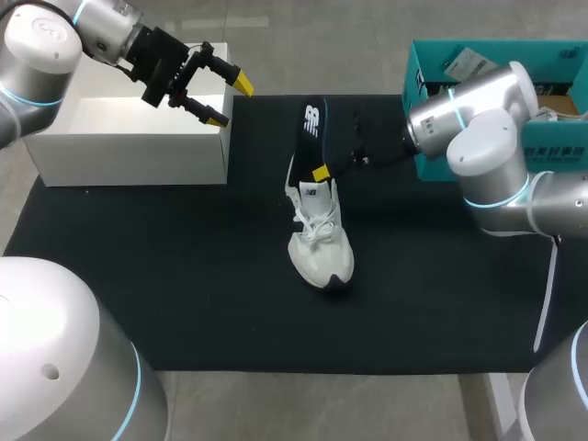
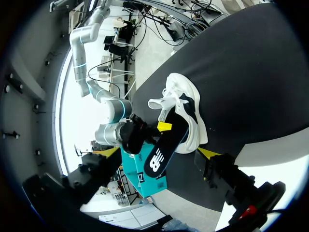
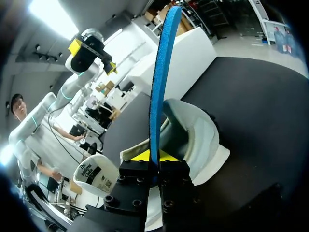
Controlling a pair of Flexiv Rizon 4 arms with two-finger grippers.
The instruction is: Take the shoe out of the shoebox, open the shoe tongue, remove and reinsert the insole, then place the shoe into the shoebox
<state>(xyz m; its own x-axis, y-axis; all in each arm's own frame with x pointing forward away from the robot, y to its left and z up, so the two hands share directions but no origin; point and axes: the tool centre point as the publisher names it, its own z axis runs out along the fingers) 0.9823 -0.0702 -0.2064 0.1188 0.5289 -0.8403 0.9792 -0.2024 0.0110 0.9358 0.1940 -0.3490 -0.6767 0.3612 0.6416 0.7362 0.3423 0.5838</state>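
Black mat (image 1: 184,276) with shoe (image 1: 322,243) near white shoebox (image 1: 129,138); right gripper (image 1: 318,171) clamps insole (image 1: 313,124)

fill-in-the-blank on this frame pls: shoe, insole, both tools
1. The right tool is shut on the ____.
2. The white sneaker stands on the black ____.
3. The left tool, by the white shoebox, has its fingers ____.
Missing words: insole; mat; open.

Left arm (image 1: 55,46): silver-grey rounded links, glowing light-blue rings at the joints.
Right arm (image 1: 487,119): same silver shells, same blue rings.
Left gripper (image 1: 230,99): black body, yellow fingertips.
Right gripper (image 3: 153,157): black blocks, round screws, yellow tip.
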